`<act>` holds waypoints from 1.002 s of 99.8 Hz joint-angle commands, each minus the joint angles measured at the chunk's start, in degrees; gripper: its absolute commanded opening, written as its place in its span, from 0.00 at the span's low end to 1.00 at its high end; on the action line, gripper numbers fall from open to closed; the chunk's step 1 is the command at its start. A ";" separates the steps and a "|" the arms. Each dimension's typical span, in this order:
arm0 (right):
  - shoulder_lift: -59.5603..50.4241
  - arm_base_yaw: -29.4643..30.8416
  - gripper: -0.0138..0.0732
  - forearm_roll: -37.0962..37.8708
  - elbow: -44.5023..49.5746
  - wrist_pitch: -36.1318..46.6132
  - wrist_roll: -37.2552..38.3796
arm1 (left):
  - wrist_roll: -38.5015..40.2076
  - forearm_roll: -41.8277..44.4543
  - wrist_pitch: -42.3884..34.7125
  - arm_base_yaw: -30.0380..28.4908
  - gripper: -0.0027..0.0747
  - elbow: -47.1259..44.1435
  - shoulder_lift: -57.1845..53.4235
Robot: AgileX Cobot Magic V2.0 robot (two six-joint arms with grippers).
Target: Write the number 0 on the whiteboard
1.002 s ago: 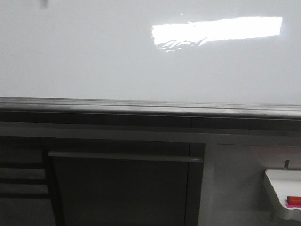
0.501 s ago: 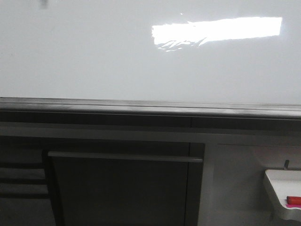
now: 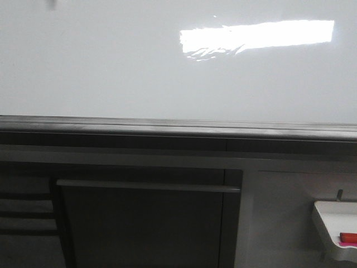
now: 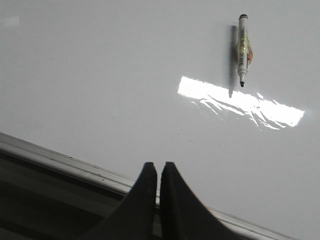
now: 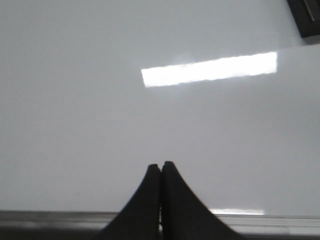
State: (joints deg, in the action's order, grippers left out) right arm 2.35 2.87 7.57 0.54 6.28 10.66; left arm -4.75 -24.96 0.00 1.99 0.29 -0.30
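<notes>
While both the left gripper (image 4: 158,172) and right gripper (image 5: 160,172) sit clenched on nothing, a white marker pen (image 4: 243,49) lies on the glossy white whiteboard (image 3: 111,67). A small white tray (image 3: 329,220) holds a red-pink item (image 3: 348,238).

You have the large glossy white whiteboard (image 3: 111,72) filling the upper front view, its grey metal edge rail (image 3: 167,127) running along its near side. Below the rail sits a dark cabinet front (image 3: 139,229) with a long bar handle (image 3: 148,186). To the lower right hangs a small white tray (image 3: 329,223) with a red-pink item (image 3: 348,237) in it. A white-barrelled marker pen (image 4: 243,49) lies on the board, beside the glare patch (image 4: 240,101).
</notes>
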 commanded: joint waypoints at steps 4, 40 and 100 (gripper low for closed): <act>0.44 0.07 0.07 -4.73 0.68 6.04 10.09 | 0.49 -1.10 -3.89 -0.23 0.01 -1.48 -0.63; 0.70 0.07 0.07 -13.14 -5.42 -4.36 19.56 | 0.49 -7.96 0.44 -0.23 0.01 2.15 3.19; 13.06 -2.13 0.09 -5.91 -38.46 -35.50 -7.33 | -8.42 3.11 19.12 -0.23 0.01 33.48 19.09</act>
State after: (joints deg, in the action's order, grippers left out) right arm 14.09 1.93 1.58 -35.69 -31.47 5.23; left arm -12.55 -22.40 21.14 1.99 30.83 17.58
